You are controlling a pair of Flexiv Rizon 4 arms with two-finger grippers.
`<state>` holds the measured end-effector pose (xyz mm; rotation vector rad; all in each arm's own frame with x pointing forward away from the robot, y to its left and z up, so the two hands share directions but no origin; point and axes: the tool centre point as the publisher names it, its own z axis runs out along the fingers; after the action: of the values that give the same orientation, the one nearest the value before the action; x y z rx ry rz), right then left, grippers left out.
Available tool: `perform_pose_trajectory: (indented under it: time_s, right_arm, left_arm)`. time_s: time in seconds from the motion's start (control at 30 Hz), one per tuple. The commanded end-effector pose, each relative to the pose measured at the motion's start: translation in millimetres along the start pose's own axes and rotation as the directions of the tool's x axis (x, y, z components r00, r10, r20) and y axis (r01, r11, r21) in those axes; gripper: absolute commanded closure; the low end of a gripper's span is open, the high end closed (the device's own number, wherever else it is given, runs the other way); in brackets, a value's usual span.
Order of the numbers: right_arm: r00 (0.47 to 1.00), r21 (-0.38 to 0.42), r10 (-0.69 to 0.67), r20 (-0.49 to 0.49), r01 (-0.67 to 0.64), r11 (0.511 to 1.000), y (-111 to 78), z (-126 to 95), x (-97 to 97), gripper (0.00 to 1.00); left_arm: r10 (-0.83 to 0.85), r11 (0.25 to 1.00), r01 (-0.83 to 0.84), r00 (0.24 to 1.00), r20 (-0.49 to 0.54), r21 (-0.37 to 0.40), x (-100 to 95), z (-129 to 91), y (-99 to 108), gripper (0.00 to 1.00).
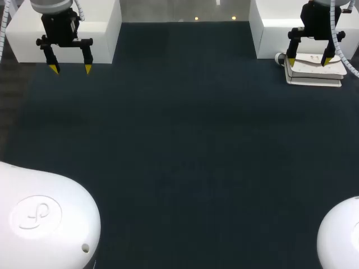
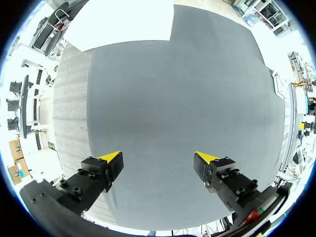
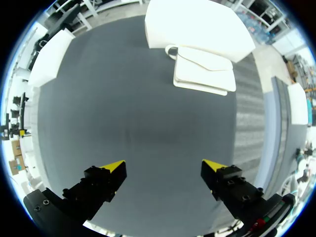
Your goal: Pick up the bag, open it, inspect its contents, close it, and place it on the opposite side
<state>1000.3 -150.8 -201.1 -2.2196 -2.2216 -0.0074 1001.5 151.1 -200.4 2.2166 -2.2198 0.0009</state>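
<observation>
A white bag point(image 1: 315, 69) is seen lying flat at the far right of the dark bench point(image 1: 179, 145), just beside the front of a white block point(image 1: 277, 31). Its long axis is laid across the bench from side to side, and a small loop point(image 1: 279, 57) is carried at the end turned toward the bench's middle. The envelope flap point(image 3: 205, 60) is folded down over the top face, its tip aimed away from the block, so the contents are hidden. The right arm point(image 1: 317, 17) is held above the bag; the right jaws are spread wide open, and in the right wrist view the bag is shown ahead of them, well apart. The left arm point(image 1: 59, 22) is placed at the far left, before a second white block point(image 1: 104, 25), and the left jaws are likewise spread open over bare bench
</observation>
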Motion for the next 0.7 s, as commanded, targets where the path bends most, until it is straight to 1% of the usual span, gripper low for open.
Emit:
perform_pose_trajectory:
  time_s: [0.03, 0.43, 0.57, 0.6, 0.7]
  right_arm:
    - [1.0, 0.001, 0.0, 0.002, 0.0, 1.0, -0.1, -1, 0.5, 0.0]
    - [1.0, 0.001, 0.0, 0.002, 0.0, 1.0, -0.1, -1, 0.5, 0.0]
    - [0.999, -0.001, -0.03, 0.012, 0.03, 1.0, 2.0, 0, -0.3, 0.0]
    - [0.999, 0.001, -0.032, 0.014, 0.032, 0.999, 3.0, 1, -1.3, 0.0]
    - [0.999, 0.001, -0.041, 0.001, 0.041, 0.999, 5.8, 4, -7.0, 0.0]
  left_arm:
    - [-0.001, 1.0, 0.001, 1.0, 0.002, 0.0, 0.6, 0, 0, 0.0]
    - [-0.001, 1.0, 0.001, 1.0, 0.002, 0.0, 0.6, 0, 0, 0.0]
    - [0.139, 0.989, -0.139, 0.99, -0.005, 0.046, 8.2, 1, 1, 0.0]
    - [0.188, 0.98, -0.187, 0.982, -0.021, 0.062, 10.0, 2, 1, 0.0]
    - [0.282, 0.956, -0.28, 0.959, -0.02, 0.089, 13.4, 6, 2, 0.0]
